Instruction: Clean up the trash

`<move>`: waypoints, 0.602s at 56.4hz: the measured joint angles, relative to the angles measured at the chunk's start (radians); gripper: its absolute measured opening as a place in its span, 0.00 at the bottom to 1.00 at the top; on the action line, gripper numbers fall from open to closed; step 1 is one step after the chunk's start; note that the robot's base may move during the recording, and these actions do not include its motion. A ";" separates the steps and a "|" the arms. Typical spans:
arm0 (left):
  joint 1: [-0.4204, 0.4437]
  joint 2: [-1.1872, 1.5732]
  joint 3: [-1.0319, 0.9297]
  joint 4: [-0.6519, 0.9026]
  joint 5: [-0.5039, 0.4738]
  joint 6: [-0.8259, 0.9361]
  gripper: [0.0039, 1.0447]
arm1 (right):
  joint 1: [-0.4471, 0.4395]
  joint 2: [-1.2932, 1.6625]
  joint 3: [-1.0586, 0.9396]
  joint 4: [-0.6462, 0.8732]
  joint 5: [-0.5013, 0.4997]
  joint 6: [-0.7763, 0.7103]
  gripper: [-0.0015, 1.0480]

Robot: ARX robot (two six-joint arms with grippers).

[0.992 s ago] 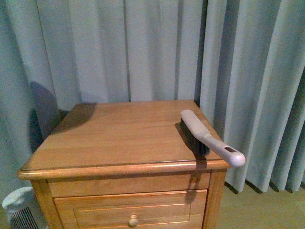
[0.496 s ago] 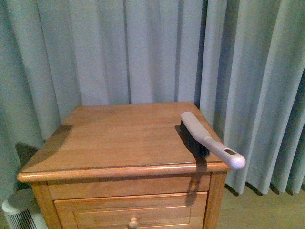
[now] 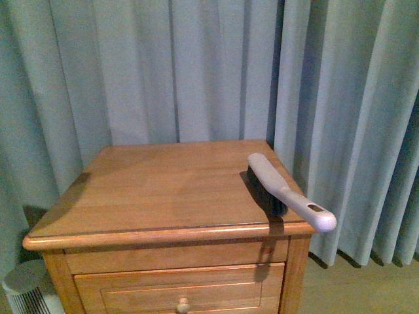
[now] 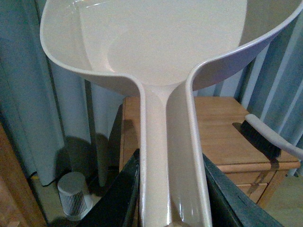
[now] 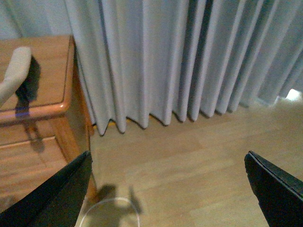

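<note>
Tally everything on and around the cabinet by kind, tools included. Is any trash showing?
Hand brush: 1
Dustpan: 1
Wooden cabinet: 1
White ribbed object on the floor: 1
Crumpled trash: 0, none visible in any view
Total: 4

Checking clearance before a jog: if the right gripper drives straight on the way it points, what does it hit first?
Probably the wooden floor, just short of the curtain hem. The right gripper is open, nothing between its fingers; the cabinet lies off to the side of that line. Depth unclear.
</note>
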 joint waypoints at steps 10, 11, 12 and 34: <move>0.000 -0.001 0.000 0.000 -0.001 0.000 0.27 | 0.143 0.308 0.253 0.007 0.008 0.061 0.93; 0.000 -0.001 0.000 0.000 0.000 0.000 0.27 | 0.154 0.344 0.289 -0.005 0.008 0.067 0.93; 0.000 -0.001 0.000 0.000 0.000 0.000 0.27 | 0.166 0.384 0.328 -0.023 0.010 0.072 0.93; 0.000 -0.001 0.000 0.000 0.000 0.000 0.27 | 0.264 1.057 0.902 -0.316 -0.027 0.273 0.93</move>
